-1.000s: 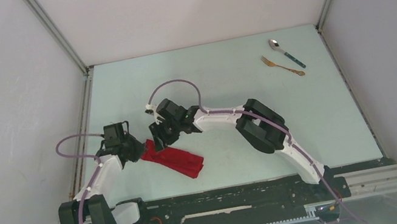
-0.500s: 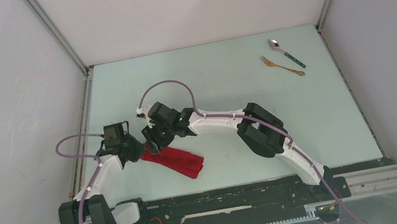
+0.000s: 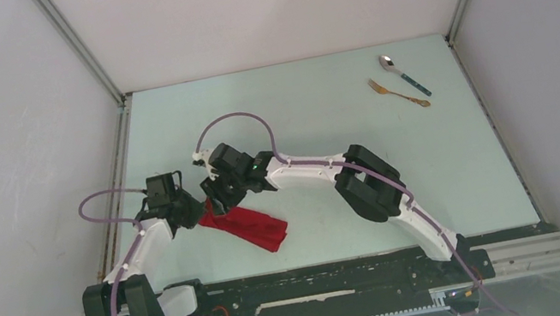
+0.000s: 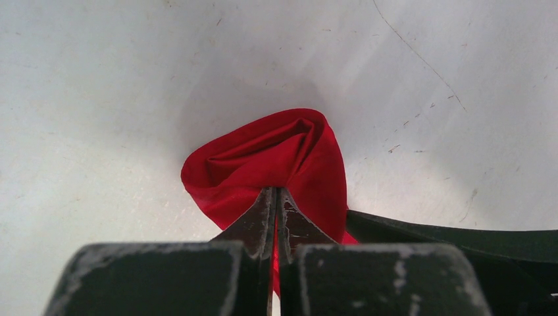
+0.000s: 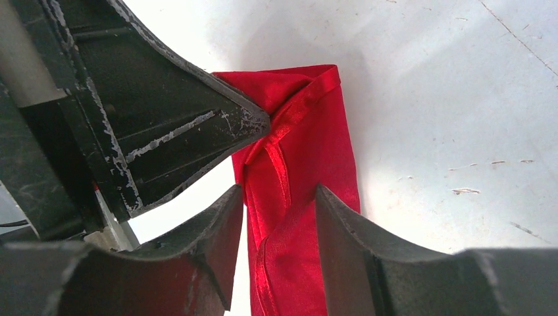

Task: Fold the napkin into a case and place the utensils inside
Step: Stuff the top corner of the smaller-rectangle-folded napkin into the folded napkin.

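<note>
The table [image 3: 311, 109] carries the napkin [image 3: 258, 226], a narrow folded strip that is judged light, limp and slick, so grip it at a layered end, not mid-span. The left tool [image 4: 274, 192] is clamped on one end. The right tool [image 5: 278, 194] stands half-wide astride the strip just beside it, and the utensils [image 3: 397, 93] lie well beyond.

A bright red, shiny cloth napkin [image 3: 254, 227], folded into a narrow layered strip, lies slanted at the near left of the surface [image 3: 312, 113], its far-left end bunched and pinched in the left gripper [image 4: 275, 196]. At the far right, a silver, teal-handled spoon [image 3: 404, 74] lies flat just beside a slim gold-bronze fork [image 3: 398, 93].
</note>
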